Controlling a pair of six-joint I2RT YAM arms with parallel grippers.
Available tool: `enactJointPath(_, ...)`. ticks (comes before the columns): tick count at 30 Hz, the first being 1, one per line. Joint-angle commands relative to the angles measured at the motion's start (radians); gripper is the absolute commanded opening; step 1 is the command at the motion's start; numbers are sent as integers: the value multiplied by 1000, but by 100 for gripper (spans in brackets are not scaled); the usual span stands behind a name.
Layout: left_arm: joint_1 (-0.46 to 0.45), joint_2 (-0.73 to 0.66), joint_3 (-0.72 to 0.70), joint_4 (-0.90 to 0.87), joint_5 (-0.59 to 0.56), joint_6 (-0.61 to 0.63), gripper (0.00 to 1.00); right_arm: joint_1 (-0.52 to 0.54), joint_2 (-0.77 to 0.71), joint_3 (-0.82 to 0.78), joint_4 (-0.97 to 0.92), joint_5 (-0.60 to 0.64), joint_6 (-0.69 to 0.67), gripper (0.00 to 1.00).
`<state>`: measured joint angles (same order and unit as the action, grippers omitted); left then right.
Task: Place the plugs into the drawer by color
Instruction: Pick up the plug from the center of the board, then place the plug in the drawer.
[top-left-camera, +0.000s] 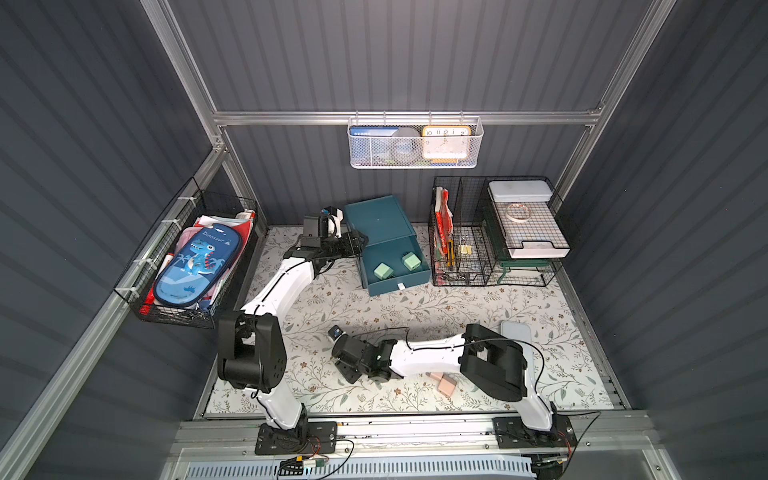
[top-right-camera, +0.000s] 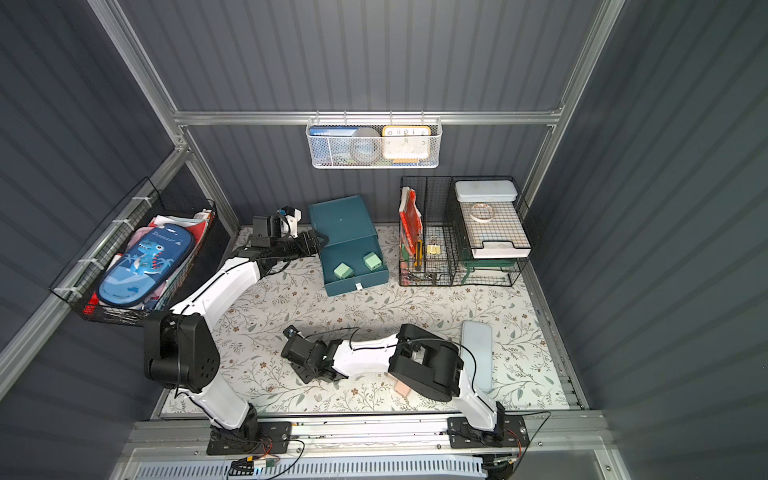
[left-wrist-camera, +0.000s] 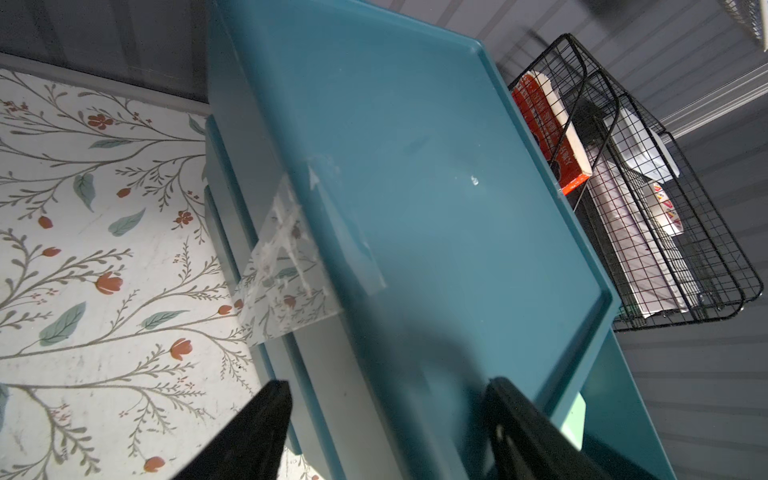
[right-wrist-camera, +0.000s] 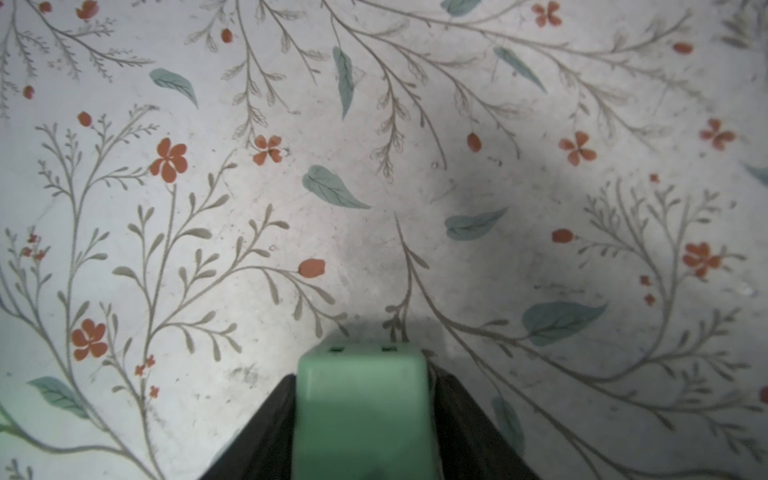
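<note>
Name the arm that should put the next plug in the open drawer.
Right. The right gripper grips a mint green plug, matching the two mint plugs lying in the open drawer. The left gripper sits beside the cabinet, jaws apart, holding no plug.

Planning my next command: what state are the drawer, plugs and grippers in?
Top drawer: pulled open.
Two mint green plugs: lying inside it.
Right gripper: shut on a third mint green plug.
Left gripper: open, by the cabinet.
Pink plugs: on the table, partly under the right arm.
</note>
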<state>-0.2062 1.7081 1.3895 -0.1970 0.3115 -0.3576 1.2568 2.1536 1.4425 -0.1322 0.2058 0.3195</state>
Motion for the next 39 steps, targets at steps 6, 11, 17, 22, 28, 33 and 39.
enactJointPath(6, 1, -13, -18, -35, -2, 16, 78, -6, -114, 16, -72, 17, -11, 36)
enactJointPath(11, 1, -1, -21, -15, -9, 4, 78, -59, -340, 25, -90, 84, -39, 32)
enactJointPath(17, 1, 10, -21, -10, 0, -3, 78, -252, -419, 123, -123, 89, -84, 30)
enactJointPath(22, 1, 11, -15, -21, 9, 0, 77, -392, -318, 283, -163, -6, -69, 31)
enactJointPath(28, 1, 6, -17, -28, 11, 3, 77, -444, -189, 431, -252, -106, -47, 33)
enactJointPath(33, 1, 7, -18, -27, 13, -1, 76, -463, -146, 436, -267, -173, 5, 36)
enactJointPath(39, 1, 3, -17, -27, 14, -1, 77, -479, -123, 442, -279, -223, 41, 42)
